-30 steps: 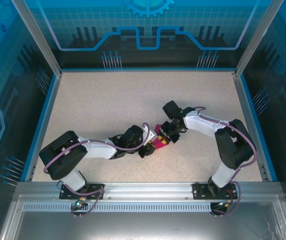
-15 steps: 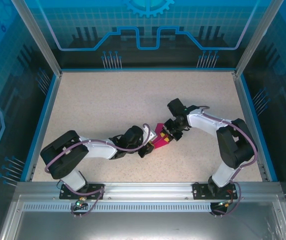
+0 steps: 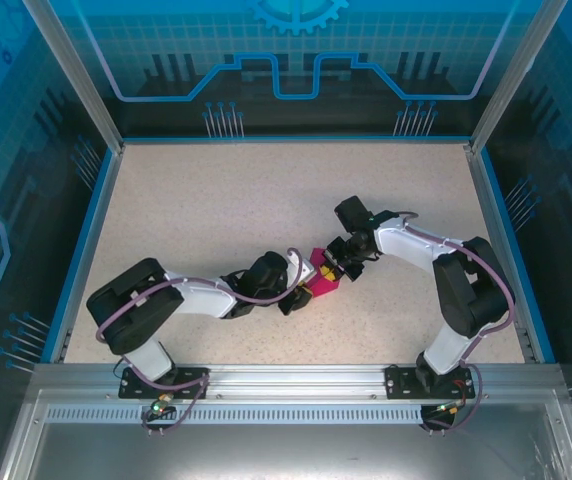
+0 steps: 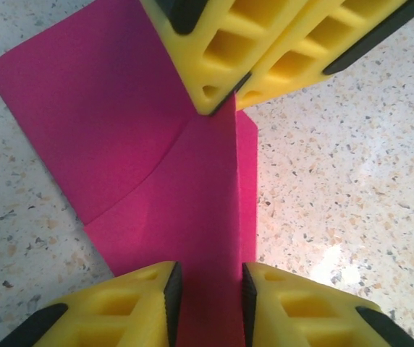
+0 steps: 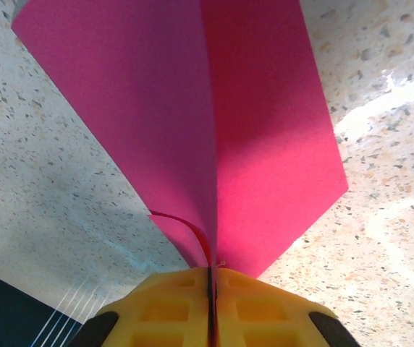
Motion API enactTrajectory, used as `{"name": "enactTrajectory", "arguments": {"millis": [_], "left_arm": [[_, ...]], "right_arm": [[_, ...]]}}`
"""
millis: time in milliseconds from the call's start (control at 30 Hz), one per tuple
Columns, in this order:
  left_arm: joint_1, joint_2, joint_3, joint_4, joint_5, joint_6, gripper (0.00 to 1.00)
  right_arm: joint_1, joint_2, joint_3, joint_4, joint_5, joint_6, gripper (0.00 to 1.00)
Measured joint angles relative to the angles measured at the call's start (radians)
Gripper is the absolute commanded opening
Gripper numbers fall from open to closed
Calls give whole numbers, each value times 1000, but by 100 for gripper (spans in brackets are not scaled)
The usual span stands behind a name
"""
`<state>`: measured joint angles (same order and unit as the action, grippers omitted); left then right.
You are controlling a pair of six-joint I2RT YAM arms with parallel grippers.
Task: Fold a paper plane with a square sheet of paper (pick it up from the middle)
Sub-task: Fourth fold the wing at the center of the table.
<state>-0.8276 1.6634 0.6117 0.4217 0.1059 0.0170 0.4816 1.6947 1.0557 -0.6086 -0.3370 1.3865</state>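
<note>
Crease of pink paper [image 5: 265, 144] inside clamped right claw [image 5: 210, 275], opposite end within gaping left claw [image 4: 207, 282].

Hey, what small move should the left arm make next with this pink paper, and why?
Probably close the left gripper on the fold: the right gripper pinches the raised crease of the pink paper, while the left jaws stand apart around it.

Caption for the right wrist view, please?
Right gripper shut on the centre crease of the folded pink paper, speckled table behind.
</note>
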Motion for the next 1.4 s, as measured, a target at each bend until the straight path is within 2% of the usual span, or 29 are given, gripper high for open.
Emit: {"name": "enactTrajectory", "arguments": {"millis": [100,200,433,500,633,833,1033,1400], "left_arm": [[0,16,3,4,0,-7,22],[0,17,3,6,-1,-16,19],[0,19,3,36,5,-62,17],[2,20,0,50,8,-91,18],[6,21,-27,99,22,-146,18],[8,21,-42,98,22,-138,18],[8,14,-35,16,6,-32,17],[8,4,54,-134,-43,170,18]], "right_arm": [[0,2,0,3,-10,0,11],[0,2,0,5,-16,-7,19],[0,1,6,-5,0,-71,52],[0,-6,6,-5,12,-108,57],[-5,-45,5,1,19,-172,56],[-38,-60,5,-6,9,-206,52],[-50,-11,40,-31,-29,-219,59],[-50,11,58,-35,-76,-200,61]]}}
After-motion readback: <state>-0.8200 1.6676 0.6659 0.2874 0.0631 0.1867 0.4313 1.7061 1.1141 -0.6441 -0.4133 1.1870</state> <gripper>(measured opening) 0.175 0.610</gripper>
